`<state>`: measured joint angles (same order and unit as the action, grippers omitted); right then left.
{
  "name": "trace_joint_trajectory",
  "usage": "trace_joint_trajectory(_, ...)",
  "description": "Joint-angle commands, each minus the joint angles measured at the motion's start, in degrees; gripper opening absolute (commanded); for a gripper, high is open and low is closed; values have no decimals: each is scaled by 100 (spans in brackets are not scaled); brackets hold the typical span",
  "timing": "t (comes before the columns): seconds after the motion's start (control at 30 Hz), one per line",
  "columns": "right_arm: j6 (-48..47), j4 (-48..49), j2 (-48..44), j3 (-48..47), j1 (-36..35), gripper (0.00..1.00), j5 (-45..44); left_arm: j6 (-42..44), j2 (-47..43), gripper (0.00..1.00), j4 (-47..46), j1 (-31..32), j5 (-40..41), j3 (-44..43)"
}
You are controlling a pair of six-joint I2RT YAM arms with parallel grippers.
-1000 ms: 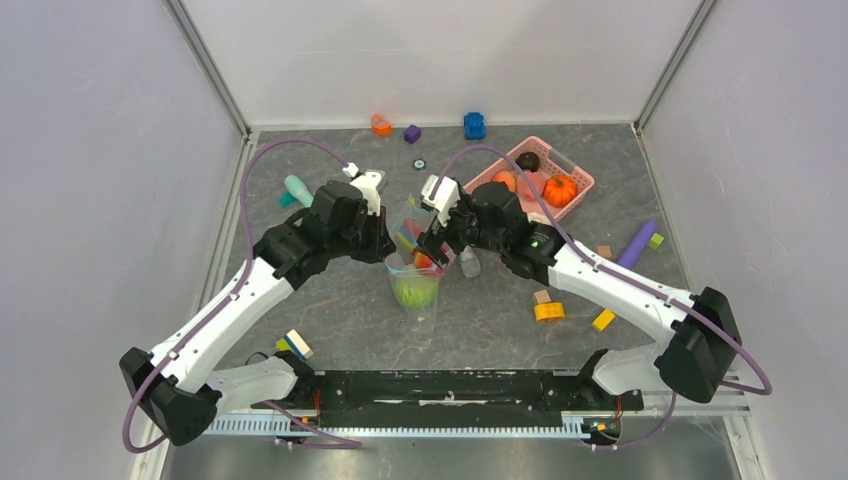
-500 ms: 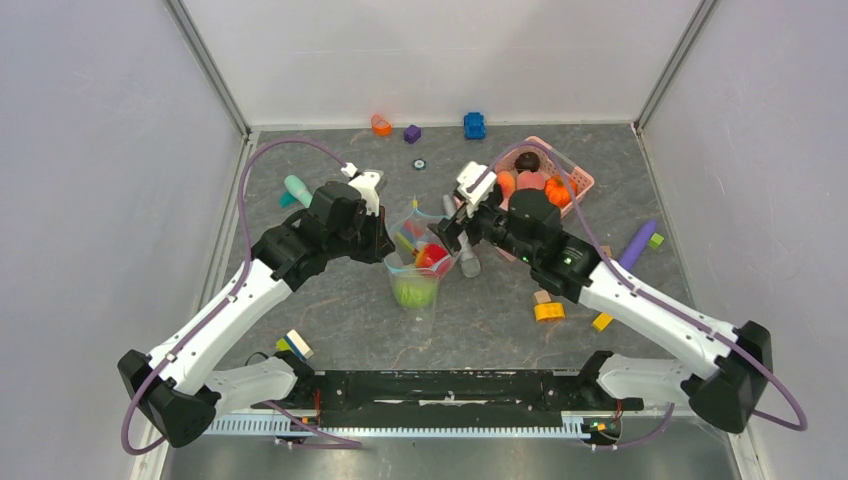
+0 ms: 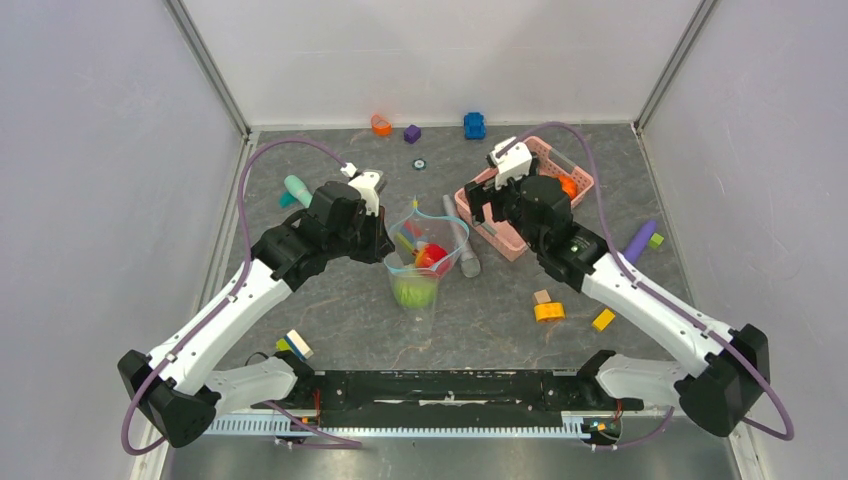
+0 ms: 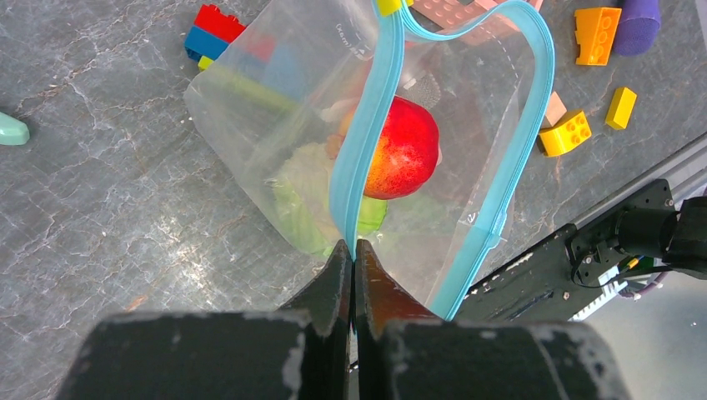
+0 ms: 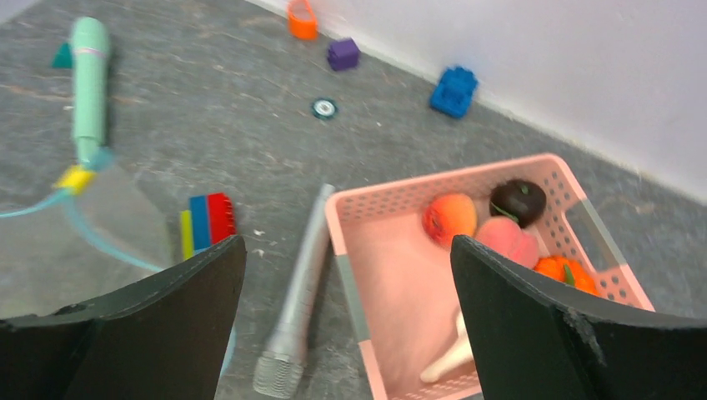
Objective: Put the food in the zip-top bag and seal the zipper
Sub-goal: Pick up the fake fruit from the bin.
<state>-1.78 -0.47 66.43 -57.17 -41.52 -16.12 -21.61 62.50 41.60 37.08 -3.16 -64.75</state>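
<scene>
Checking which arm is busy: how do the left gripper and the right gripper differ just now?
The left gripper is shut, pinching the teal zipper at the mouth of the zip-top bag; the right gripper is wide open and holds nothing. The left gripper sits at the bag, while the right gripper is over by the pink basket. Both have dark fingers.

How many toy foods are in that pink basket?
5, all in the pink basket: peach, dark brown piece, pink piece and orange pumpkin clustered together, a white piece apart on its floor. Others may be hidden.
</scene>
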Motion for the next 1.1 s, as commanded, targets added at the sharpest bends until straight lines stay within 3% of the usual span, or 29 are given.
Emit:
trace_joint_trajectory(0.0, 557, -319, 246, -198, 636, 98, 202, 95, -89, 2, -197, -34, -1, -20)
trace_joint_trajectory(0.2, 493, -670, 847, -521, 1313, 98, 170, 148, -84, 2, -232, -34, 26, -4)
trace_joint_trajectory(0.33, -401, -678, 1558, -877, 1641, 98, 457, 213, -96, 2, -241, -56, 70, -2)
trace_joint_trajectory(0.43, -684, -852, 2286, -1456, 1857, 98, 44, 239, -91, 2, -258, -77, 117, 6)
trace_joint_trajectory(0.57, -1142, -945, 3114, -2108, 2044, 98, 426, 269, -54, 2, -258, -87, 122, 15)
trace_joint_trajectory(0.7, -613, -1101, 3770, -2618, 2085, 97, 249, 280, 23, 2, -258, -104, 118, 15)
trace_joint_trajectory(0.87, -67, -612, 4038, -2376, 2085, 93, 512, 288, 57, 2, -249, -122, 114, -1)
trace_joint_trajectory(1.07, -214, -274, 4394, -2350, 2089, 83, 390, 272, 46, 2, -217, -140, 183, -2)
